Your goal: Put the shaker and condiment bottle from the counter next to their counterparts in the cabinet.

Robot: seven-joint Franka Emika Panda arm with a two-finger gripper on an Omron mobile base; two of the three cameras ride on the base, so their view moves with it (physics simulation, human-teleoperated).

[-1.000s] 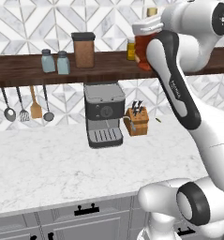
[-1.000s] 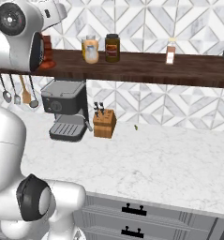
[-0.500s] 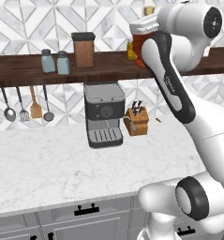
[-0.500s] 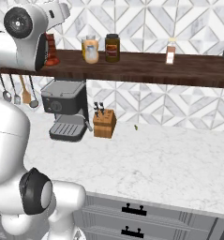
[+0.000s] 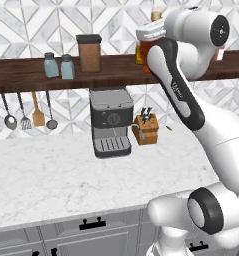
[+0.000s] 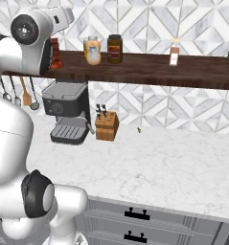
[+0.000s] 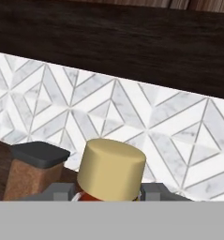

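Left base view: arm reaches up to the cabinet (image 5: 116,75), forearm covering the shelf's right part. Condiment bottle (image 5: 145,56) peeks out just left of the forearm, red-orange body over the plank beside a yellow jar (image 5: 139,53). Two shakers (image 5: 59,66) stand side by side, nearly touching, near the plank's left end, brown canister (image 5: 89,53) just right of them. Under the shelf: hanging utensils (image 5: 30,111), coffee machine (image 5: 110,121) and knife block (image 5: 145,129) at the counter's (image 5: 66,175) back edge.

Right base view: bottle (image 6: 55,52) shows at the plank's left end, half hidden by the arm's head, held in the gripper. Cream jar (image 6: 92,50) and dark brown jar (image 6: 115,48) stand close together further right, slim red bottle (image 6: 174,52) well apart toward the right end.

Hand view: gripper (image 7: 106,192) clenched on the bottle, tan stopper (image 7: 111,169) up between the grey fingers (image 7: 59,190). Canister lid at left, tiled wall (image 7: 132,117) behind.
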